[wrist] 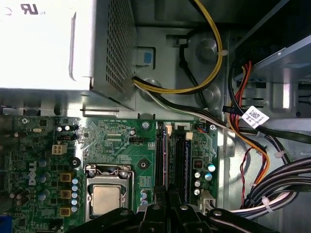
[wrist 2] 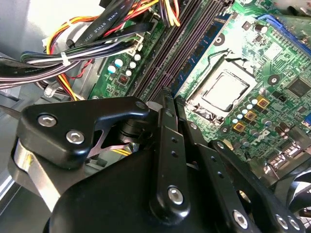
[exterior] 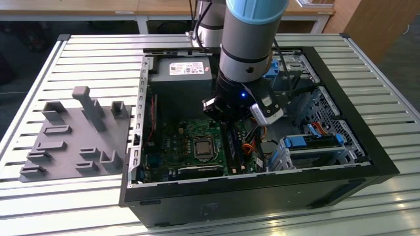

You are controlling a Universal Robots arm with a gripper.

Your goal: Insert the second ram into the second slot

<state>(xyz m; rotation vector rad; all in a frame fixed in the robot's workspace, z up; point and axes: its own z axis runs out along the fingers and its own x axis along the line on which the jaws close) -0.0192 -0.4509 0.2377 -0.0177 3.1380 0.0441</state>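
Ribbed metal slats form the table (exterior: pixel 85 54); wooden furniture (exterior: pixel 371 19) occupies the upper right of the exterior view. An open black computer case (exterior: pixel 262 187) lies at frame centre, with a grey fixture plate (exterior: pixel 66 142) at the left.

The second ram (wrist 2: pixel 206 43) is a narrow blue board strip carrying dark chips. It stands on edge between the dark memory slots (wrist 2: pixel 170 53) and the processor socket (wrist 2: pixel 226 92). Its long axis runs parallel to the slots, with one end just beside the gripper (wrist 2: pixel 167 94). The fingers (wrist 2: pixel 165 145) are drawn together at the tips; contact with the strip cannot be determined.
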